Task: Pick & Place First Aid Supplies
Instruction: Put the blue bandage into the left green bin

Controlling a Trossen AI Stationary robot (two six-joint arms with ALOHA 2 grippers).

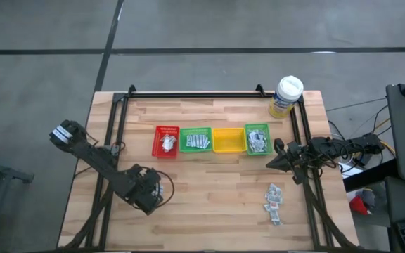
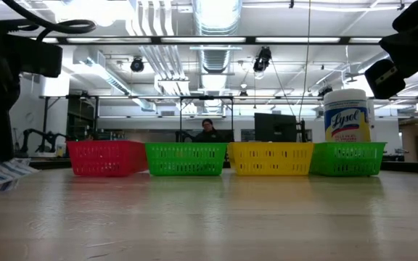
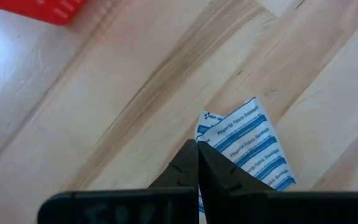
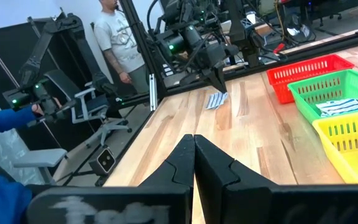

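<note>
My left gripper (image 1: pixel 162 191) hangs over the table's near left part, pointing steeply down, shut on a white-blue sachet (image 3: pixel 247 146) of the first aid supplies; it also shows in the right wrist view (image 4: pixel 218 84), with the sachet (image 4: pixel 216 99) below it. More sachets lie in a loose pile (image 1: pixel 274 200) at the near right. Others fill the red bin (image 1: pixel 166 141) and two green bins (image 1: pixel 196 140) (image 1: pixel 257 139). My right gripper (image 1: pixel 269 165) waits at the table's right, level and shut, holding nothing. My left gripper pinches the sachet near one end (image 3: pixel 219 140) between its two shut fingers, coming from above and pointing steeply down. The sachet slants away below the fingertips, close over the wood. Whether its low end (image 4: pixel 212 106) touches the table, I cannot tell.
Four bins stand in a row across the table's middle; the yellow one (image 1: pixel 228 140) looks bare inside. A yellow wipes tub (image 1: pixel 285 96) stands at the far right corner. Black frame rails (image 1: pixel 118 140) run along the table's sides. A person (image 4: pixel 120 43) stands beyond the left edge.
</note>
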